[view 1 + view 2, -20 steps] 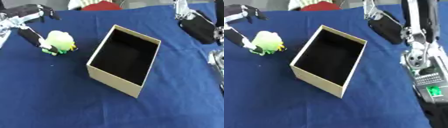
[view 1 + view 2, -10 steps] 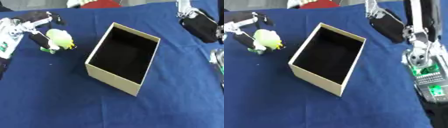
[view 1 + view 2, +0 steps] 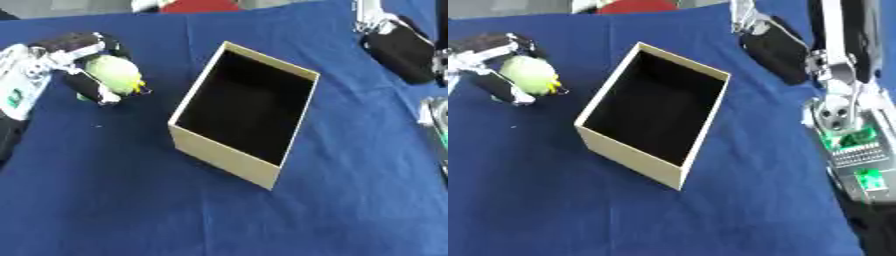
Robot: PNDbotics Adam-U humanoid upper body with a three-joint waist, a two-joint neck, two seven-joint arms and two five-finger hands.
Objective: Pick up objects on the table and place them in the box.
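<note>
Now that the left hand has closed its fingers around the green toy, unlike a second ago, transfer to the box can follow; right hand idle, fingers unclear

Even, fairly bright light falls from above. The box is black inside and casts only a faint shadow on the blue cloth. Everything looks soft, with blurred edges; no glare shows.
</note>
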